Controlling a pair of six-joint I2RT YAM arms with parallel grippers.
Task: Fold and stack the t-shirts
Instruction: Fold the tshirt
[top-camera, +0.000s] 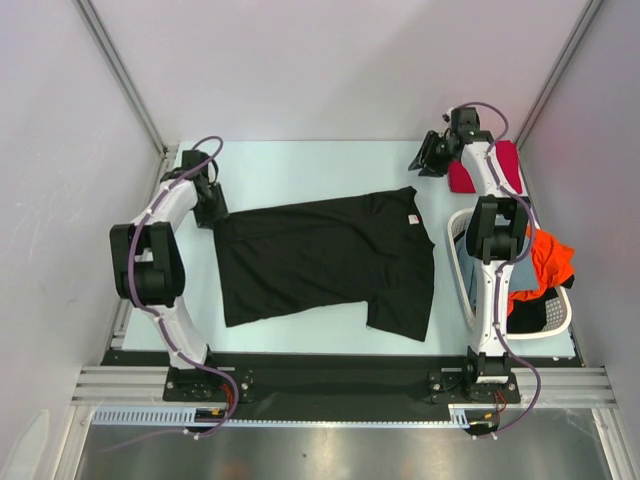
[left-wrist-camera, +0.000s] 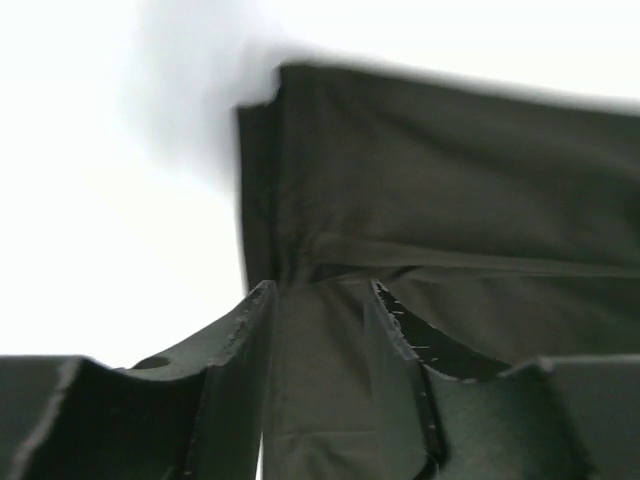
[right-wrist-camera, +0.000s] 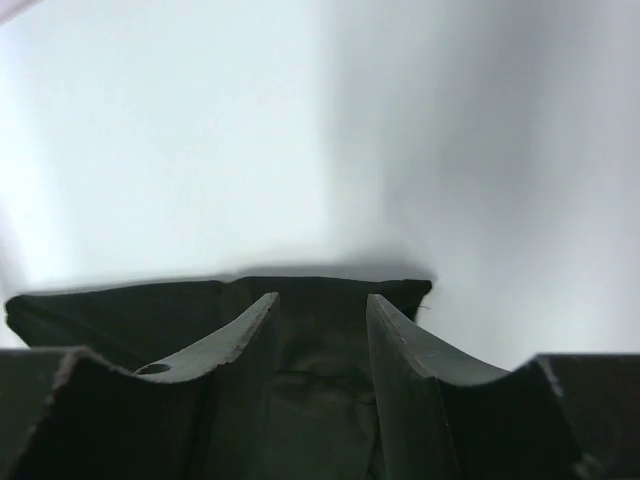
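Large black cloth t-shirt (top-camera: 320, 255) spread flat mid-table, far side already folded over; left gripper (top-camera: 212, 207) at its hem, right gripper (top-camera: 422, 160) beyond its collar, both parted and empty; red tee (top-camera: 503, 160) apparently folded far right, orange tee (top-camera: 550, 255) waiting in white perforated plastic basket (top-camera: 520, 333).

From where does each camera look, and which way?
Top external: above, behind the arms, looking down on the large black cloth t-shirt and pale table; both arms show.
Left wrist: on left arm, past its jaws at the t-shirt's corner.
Right wrist: on right arm, past its jaws at the t-shirt's edge.
All share the t-shirt.
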